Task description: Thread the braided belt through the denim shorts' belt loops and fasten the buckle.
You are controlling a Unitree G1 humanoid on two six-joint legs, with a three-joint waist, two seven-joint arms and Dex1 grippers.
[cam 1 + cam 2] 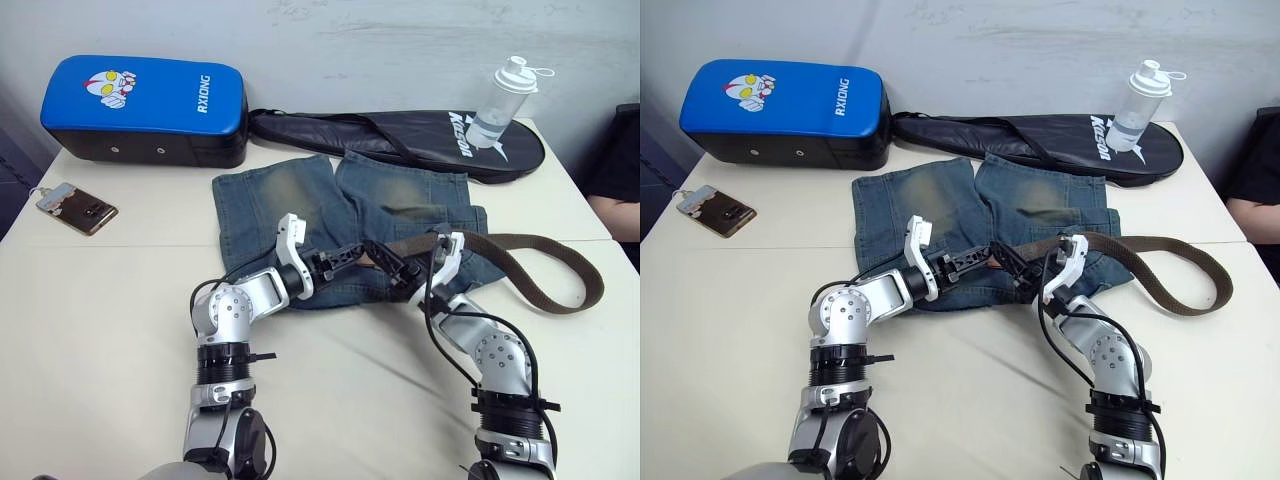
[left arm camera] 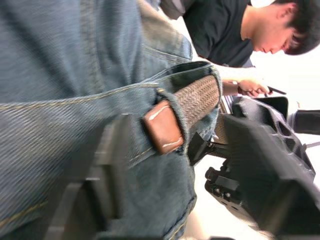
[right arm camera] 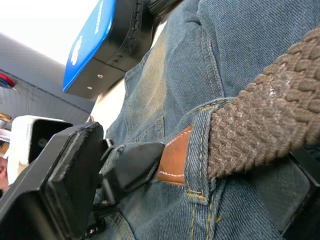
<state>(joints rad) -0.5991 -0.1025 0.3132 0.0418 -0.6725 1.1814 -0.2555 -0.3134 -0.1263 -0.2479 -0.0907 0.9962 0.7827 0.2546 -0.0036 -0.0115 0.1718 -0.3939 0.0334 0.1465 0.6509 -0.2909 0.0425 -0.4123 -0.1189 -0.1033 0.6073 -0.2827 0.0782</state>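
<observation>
The belt (image 1: 540,265) was barely started, from where I stood. Its leather tip (image 3: 174,157) had just poked out of one belt loop (image 3: 199,150) on the shorts (image 1: 300,205), which lay flat mid-table with the waistband toward the robot. So one loop was done, the rest of the waistband was still bare and the buckle wasn't fastened; I couldn't even pick the buckle out.

Going left to right: the left claw (image 1: 350,255) lay low over the waistband with its fingers right at that leather tip, looking pinched onto it, though I honestly couldn't tell if they'd closed. Next came the loop itself. Just past it, the right claw (image 1: 405,272) sat by the braided part feeding in, and I couldn't tell its grip either. The rest of the strap swung out in a big curve across the table on the right.
</observation>
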